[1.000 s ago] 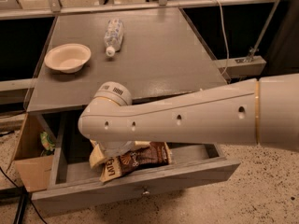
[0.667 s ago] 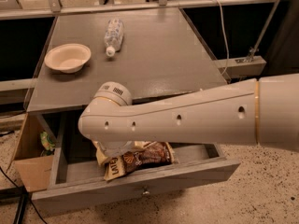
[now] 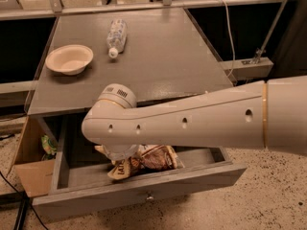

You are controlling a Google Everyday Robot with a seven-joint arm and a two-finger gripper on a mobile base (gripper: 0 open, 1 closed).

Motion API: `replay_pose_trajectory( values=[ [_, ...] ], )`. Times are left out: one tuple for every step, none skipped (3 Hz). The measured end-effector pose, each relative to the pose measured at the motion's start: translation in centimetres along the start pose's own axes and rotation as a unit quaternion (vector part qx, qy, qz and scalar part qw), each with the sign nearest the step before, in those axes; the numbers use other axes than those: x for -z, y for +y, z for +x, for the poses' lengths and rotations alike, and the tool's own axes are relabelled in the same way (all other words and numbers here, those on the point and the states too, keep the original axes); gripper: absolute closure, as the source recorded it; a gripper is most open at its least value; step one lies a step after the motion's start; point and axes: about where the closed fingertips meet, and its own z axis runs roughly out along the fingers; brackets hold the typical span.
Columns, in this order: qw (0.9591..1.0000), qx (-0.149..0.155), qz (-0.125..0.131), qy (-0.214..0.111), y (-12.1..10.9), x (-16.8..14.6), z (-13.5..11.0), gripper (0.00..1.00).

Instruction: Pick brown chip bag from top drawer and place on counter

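The brown chip bag point(image 3: 152, 158) lies crumpled in the open top drawer point(image 3: 96, 202), near its middle, with a cream end towards the front left. My gripper point(image 3: 117, 153) reaches down into the drawer at the bag's left end. It is mostly hidden under my white arm point(image 3: 192, 123), which crosses the view from the right. The grey counter point(image 3: 163, 66) lies above and behind the drawer.
A cream bowl point(image 3: 69, 59) sits on the counter's left side and a plastic bottle point(image 3: 116, 36) lies at its back middle. A tan cardboard box point(image 3: 31, 176) with a small green packet point(image 3: 48, 145) stands left of the drawer. A metal rail and a cable run behind the counter.
The chip bag has bunched up and shifted slightly to the right under the gripper. The arm has stayed almost in place.
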Motion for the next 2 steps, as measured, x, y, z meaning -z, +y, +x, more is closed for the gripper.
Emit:
replay_pose_trajectory(
  values=[
    [1.0,0.0,0.0,0.0,0.0,0.0,0.0,1.0],
    [1.0,0.0,0.0,0.0,0.0,0.01,0.0,1.0]
  ],
)
